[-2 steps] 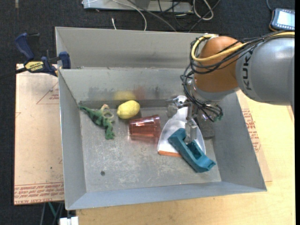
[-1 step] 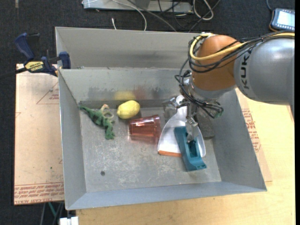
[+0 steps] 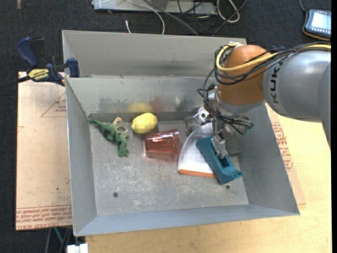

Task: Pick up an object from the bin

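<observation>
The arm (image 3: 301,86) bends down from the right, gripper (image 3: 219,142) low over a teal block (image 3: 225,166).
The teal block is oblong, slanted across an orange-edged white sheet (image 3: 191,154); released or clenched, I cannot tell.

The floor (image 3: 31,15) all round is dark, speckled carpet. At the far side a flat grey box (image 3: 131,3) lies on it, with a tangle of black and white cables (image 3: 221,4) running off past it. In the far right corner a small screen (image 3: 319,21) glows pale blue.
</observation>
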Controlling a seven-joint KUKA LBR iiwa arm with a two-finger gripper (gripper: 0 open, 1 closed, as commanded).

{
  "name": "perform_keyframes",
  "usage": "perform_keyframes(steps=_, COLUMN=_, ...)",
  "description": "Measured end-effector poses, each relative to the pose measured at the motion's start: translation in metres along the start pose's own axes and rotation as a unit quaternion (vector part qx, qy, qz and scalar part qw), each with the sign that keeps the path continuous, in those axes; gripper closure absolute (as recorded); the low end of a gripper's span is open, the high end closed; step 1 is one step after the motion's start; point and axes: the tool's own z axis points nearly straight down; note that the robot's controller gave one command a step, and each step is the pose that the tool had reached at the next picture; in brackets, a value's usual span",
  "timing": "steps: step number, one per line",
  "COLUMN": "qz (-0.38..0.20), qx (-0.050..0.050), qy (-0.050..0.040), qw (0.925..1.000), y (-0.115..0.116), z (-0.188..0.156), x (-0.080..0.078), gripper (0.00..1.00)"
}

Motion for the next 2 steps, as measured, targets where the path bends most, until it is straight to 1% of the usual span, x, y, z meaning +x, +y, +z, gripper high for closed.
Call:
perform_keyframes(steps=1, qz=-0.036, qx=0.006, qy=-0.0052, qw=0.9993, y=0.0106, z=-0.0039, x=-0.0125, gripper=1.0)
perform_keyframes(steps=2, qz=-0.036, qx=0.006, qy=-0.0053, qw=0.9993, y=0.0105, z=-0.0039, x=-0.0124, gripper=1.0)
